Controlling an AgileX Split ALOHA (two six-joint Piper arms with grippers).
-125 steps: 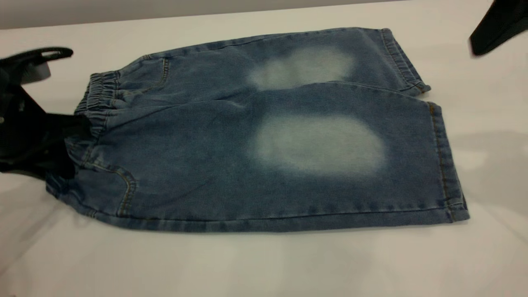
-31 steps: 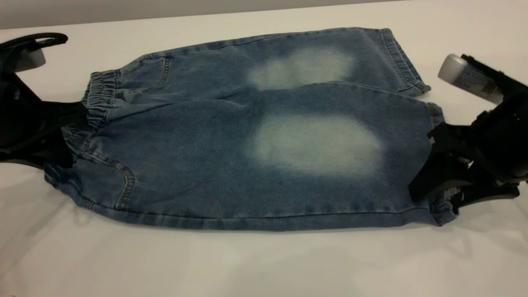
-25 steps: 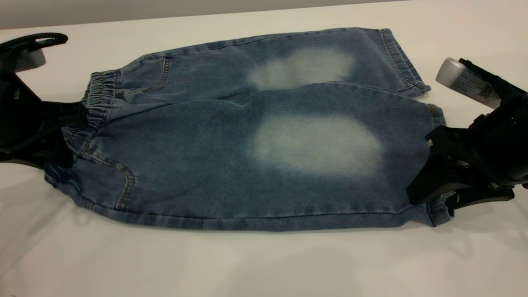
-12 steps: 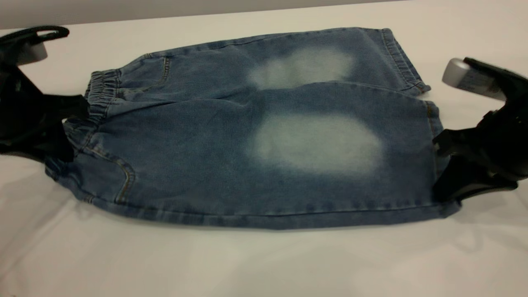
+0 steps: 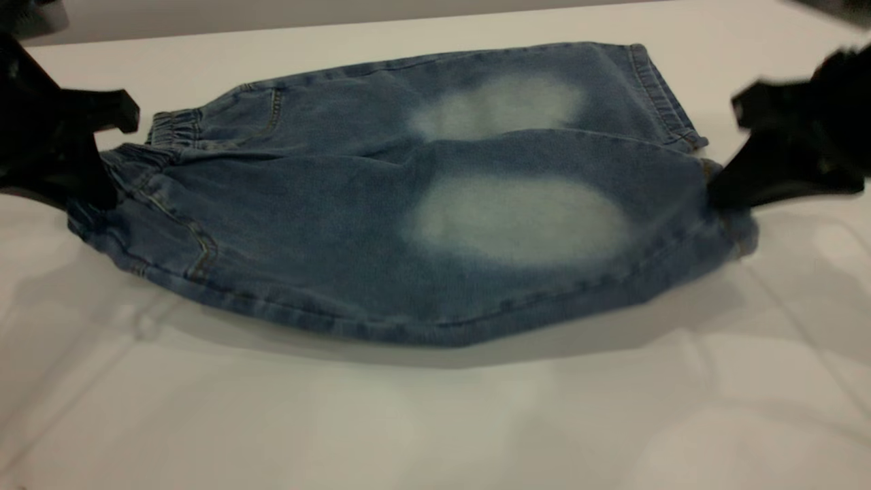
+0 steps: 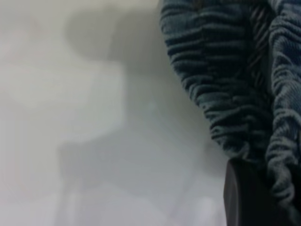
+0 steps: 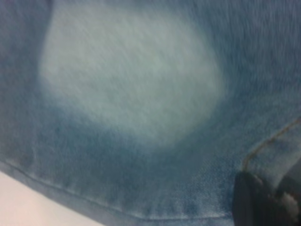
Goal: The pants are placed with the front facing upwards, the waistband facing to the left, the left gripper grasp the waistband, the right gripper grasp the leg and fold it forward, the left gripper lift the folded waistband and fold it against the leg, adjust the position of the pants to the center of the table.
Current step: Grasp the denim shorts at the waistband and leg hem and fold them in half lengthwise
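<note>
Exterior view: left gripper (image 5: 109, 170) is clamping the waistband (image 5: 167, 133) at left; right gripper (image 5: 725, 194) is pinching the near leg hem at right. Pants (image 5: 422, 204) are hanging between them, near edge sagging above the table (image 5: 435, 422), far leg lying flat.

The left gripper (image 5: 112, 153) is matte black, with blunt, angular clamp fingers and a bulky dark body that runs out past the picture's edge; in the left wrist view one finger (image 6: 247, 195) shows as a smooth, dark, round-cornered block. The right gripper (image 5: 721, 194) is likewise black and wedge-shaped, its outline smeared; in the right wrist view its fingertip (image 7: 256, 200) is a dark, rounded pad.
</note>
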